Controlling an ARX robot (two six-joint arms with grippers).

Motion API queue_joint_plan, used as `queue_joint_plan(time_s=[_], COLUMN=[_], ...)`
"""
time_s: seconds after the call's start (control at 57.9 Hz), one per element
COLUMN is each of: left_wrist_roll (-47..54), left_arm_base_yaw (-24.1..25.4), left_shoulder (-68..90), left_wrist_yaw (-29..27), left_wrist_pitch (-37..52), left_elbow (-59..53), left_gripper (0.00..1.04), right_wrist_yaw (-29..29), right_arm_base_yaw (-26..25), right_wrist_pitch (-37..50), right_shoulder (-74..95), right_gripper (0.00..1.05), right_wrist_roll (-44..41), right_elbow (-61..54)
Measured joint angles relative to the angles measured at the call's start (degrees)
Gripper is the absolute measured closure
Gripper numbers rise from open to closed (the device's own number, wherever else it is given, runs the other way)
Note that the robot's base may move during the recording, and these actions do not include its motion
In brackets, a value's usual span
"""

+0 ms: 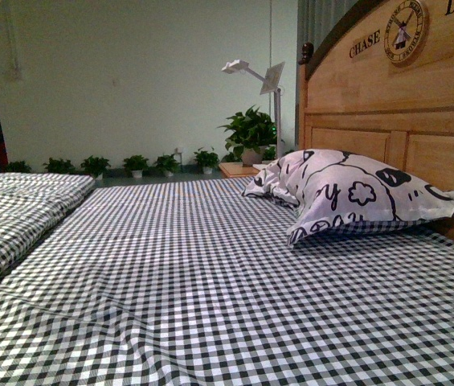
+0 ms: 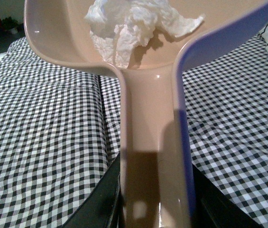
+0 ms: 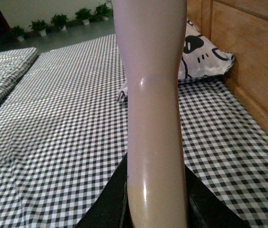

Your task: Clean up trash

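In the left wrist view the trash [image 2: 134,26], a crumpled wad of white paper, lies inside the pan of a beige dustpan [image 2: 152,142]. My left gripper [image 2: 155,209] is shut on the dustpan's handle and holds it above the checked bed sheet [image 2: 43,142]. In the right wrist view my right gripper [image 3: 156,209] is shut on the beige brush handle [image 3: 152,109], which rises straight up out of the picture; the brush head is out of view. Neither gripper nor any trash shows in the front view.
A white pillow with black drawings [image 1: 347,193] lies on the bed against the wooden headboard [image 1: 395,137]; it also shows in the right wrist view [image 3: 200,50]. A folded checked quilt [image 1: 10,209] lies at the left. Potted plants [image 1: 138,165] line the far wall.
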Motion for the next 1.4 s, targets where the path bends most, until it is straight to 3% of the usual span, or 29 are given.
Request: queue_joint_plan(time_s=[0.173, 0.414, 1.398], left_wrist_roll=[0.1, 0.5, 0.7], left_arm_base_yaw=[1.4, 1.8, 1.8], left_shoulder=[-4.2, -5.4, -5.4], left_wrist_yaw=[2.1, 3.6, 3.6], left_wrist_pitch=[-2.8, -4.0, -4.1], left_elbow=[-2.0, -2.9, -2.9], left_gripper=[0.78, 0.78, 0.78], right_wrist_yaw=[-4.5, -6.7, -6.9], right_arm_base_yaw=[-3.7, -5.9, -6.1], right_wrist_pitch=[-1.7, -2.9, -3.0], right_shoulder=[-3.3, -3.3, -3.0], right_gripper=[0.85, 0.85, 0.85], right_wrist_roll=[0.4, 0.4, 0.4], right_elbow=[-1.2, -1.1, -1.0])
